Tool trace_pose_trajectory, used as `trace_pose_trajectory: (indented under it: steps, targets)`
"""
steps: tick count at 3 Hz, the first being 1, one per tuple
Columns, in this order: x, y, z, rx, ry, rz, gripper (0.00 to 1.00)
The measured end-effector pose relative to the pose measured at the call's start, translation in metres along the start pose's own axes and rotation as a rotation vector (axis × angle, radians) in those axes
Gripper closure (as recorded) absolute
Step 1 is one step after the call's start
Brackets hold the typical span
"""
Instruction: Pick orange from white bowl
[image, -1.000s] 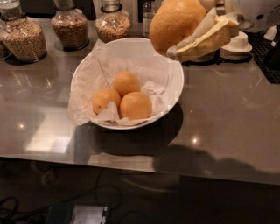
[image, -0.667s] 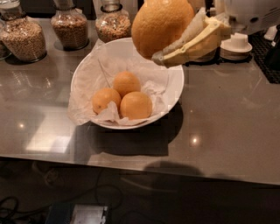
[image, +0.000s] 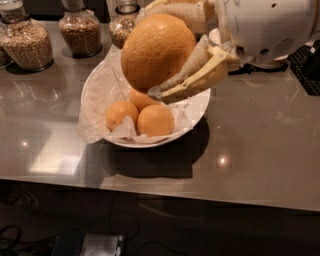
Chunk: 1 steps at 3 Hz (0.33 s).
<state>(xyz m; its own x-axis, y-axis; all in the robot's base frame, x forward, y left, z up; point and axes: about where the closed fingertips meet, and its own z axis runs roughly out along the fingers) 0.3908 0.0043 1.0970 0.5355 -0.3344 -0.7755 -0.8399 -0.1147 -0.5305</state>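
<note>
Since the earlier frames the gripper has carried the orange leftward and closer to the camera, so the fruit now looms large in front of the far side of the white bowl. The jaws pinch the orange between them: one finger runs under it, the other curves over its top, and the fruit hangs clear of everything below.

The main part of the task looks done, since the orange is out of the bowl and in the air, touching neither the crumpled paper lining nor the three smaller oranges left inside. Those three sit together in the near half of the bowl, which stands on the bench.

What seems to remain is only to keep the grip secure and carry the fruit away from the bowl. The grain jars at the back of the bench stand well apart from the arm.
</note>
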Motion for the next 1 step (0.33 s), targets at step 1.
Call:
trace_pose_trajectory:
  steps: [1]
  targets:
    - [0.0000, 0.0000, 0.0000, 0.000, 0.000, 0.000, 1.00]
